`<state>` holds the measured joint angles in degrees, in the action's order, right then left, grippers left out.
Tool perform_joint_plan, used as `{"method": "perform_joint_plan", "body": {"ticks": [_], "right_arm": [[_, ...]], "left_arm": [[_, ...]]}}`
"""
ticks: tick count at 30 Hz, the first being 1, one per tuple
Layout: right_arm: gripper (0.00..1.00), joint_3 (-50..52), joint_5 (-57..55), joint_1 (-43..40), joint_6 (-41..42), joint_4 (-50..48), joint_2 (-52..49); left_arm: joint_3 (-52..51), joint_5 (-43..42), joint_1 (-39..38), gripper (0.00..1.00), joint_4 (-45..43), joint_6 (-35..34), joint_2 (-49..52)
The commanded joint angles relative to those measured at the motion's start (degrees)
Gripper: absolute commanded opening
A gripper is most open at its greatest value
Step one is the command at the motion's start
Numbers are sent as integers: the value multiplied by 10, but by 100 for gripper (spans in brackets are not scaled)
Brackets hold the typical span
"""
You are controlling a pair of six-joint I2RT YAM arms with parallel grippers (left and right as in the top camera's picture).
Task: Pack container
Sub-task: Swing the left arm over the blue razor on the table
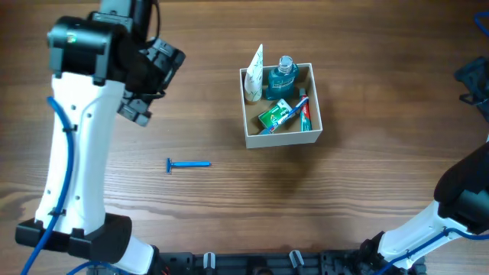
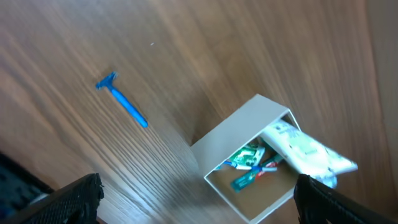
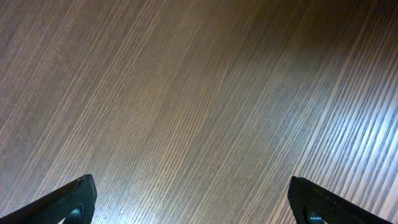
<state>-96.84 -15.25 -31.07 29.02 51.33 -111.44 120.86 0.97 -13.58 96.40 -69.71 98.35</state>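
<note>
The container point(image 1: 283, 139), a white-walled box with a tan inside, sits right of the table's centre. It holds a white tube point(image 1: 255, 72), a blue bottle point(image 1: 281, 79), a green packet point(image 1: 273, 114) and a red-and-blue tube point(image 1: 304, 111). A blue razor point(image 1: 188, 164) lies on the table to its left. The left wrist view shows the container point(image 2: 239, 134) and the razor point(image 2: 121, 99). My left gripper point(image 1: 151, 85) point(image 2: 199, 199) is open and empty, raised above the table left of the container. My right gripper point(image 3: 193, 199) is open and empty over bare wood, at the overhead view's right edge point(image 1: 475, 80).
The wooden table point(image 1: 367, 191) carries only the container and the razor. The left arm's white link point(image 1: 72, 153) rises along the left side. The right arm's base point(image 1: 428, 229) stands at the front right.
</note>
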Motion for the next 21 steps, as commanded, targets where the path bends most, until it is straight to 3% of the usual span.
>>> {"method": "perform_joint_plan", "body": {"ticks": [1,13,21], "right_arm": [[100,2,3,-1,-5,-2,3],[100,2,3,-1,-5,-2,3],[100,2,3,-1,-5,-2,3]], "left_arm": [[-30,35,-15,100,1,-129,-14],[-228,47,-15,100,1,-302,-121],[-281,29,-19,100,1,-280,-156]]}}
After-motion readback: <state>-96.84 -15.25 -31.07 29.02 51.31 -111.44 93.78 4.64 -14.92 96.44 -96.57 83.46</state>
